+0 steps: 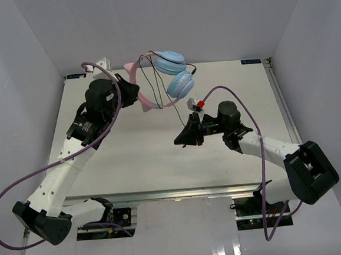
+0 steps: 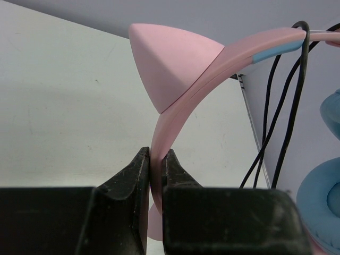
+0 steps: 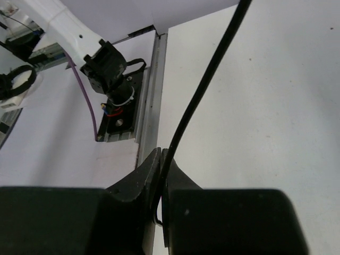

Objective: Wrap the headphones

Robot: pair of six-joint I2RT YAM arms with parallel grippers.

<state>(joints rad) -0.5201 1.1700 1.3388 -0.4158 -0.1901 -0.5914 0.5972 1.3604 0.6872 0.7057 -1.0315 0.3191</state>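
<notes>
The left tool (image 2: pixel 158 159) is clamped tight on the pink headband (image 2: pixel 183 98) of the headphones (image 1: pixel 168 61), just below its pointed ear (image 2: pixel 170 64). The headphones hang above the bench (image 1: pixel 132 160), near its 12 o'clock edge, with the ear cups (image 1: pixel 179 85) at 3 o'clock of the left tool. The right tool (image 3: pixel 161 159), at 6 o'clock of the cups, is closed on the thin black cable (image 3: pixel 202 85). Cable loops drape over the headband.

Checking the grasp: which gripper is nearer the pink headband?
Left. The left gripper is shut on the pink headband; the right gripper pinches the black cable, well off the band.
</notes>
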